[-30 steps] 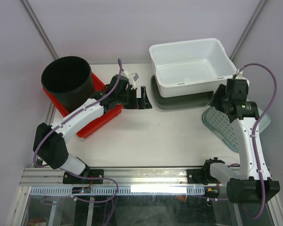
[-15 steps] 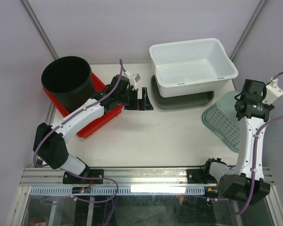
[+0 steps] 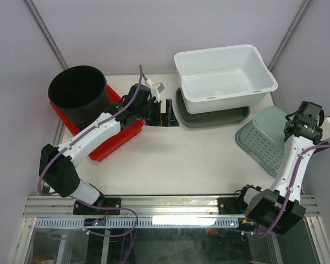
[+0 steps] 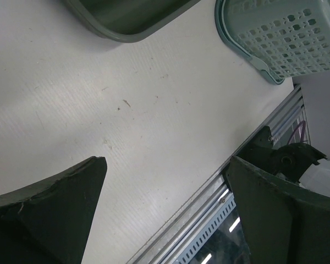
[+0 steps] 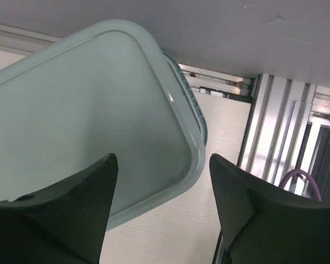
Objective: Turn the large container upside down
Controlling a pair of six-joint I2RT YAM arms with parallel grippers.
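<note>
Two arms are on my feeds, and neither is holding anything. On the overhead view, the pale green basket (image 3: 261, 137) sits at the right edge of the table (image 3: 181, 157), just right of the dark green tray (image 3: 214, 119) and well apart from the left arm. Its smooth base faces upward and its perforated wall slopes down toward the near left, so I read it as mouth-down, though I cannot tell whether the rim lies flat all the way round. My right wrist camera looks straight onto that smooth base, with the right gripper (image 5: 162, 157) hovering above it. Its jaws stand moderately apart with only open air between them, and I see no contact with the basket. The left gripper (image 4: 166, 159) hangs over bare tabletop near the middle rear, with jaws spread as wide as they go and nothing in them. From that wrist I can see a corner of the dark green tray and the basket's rim and holed side across the table. A white tub (image 3: 225, 71) sits upright on the dark green tray at the rear right, mouth up. At the rear left, a black bucket (image 3: 80, 93) stands upright on a red tray (image 3: 113, 142), and the left forearm crosses just over the near corner of that tray.
</note>
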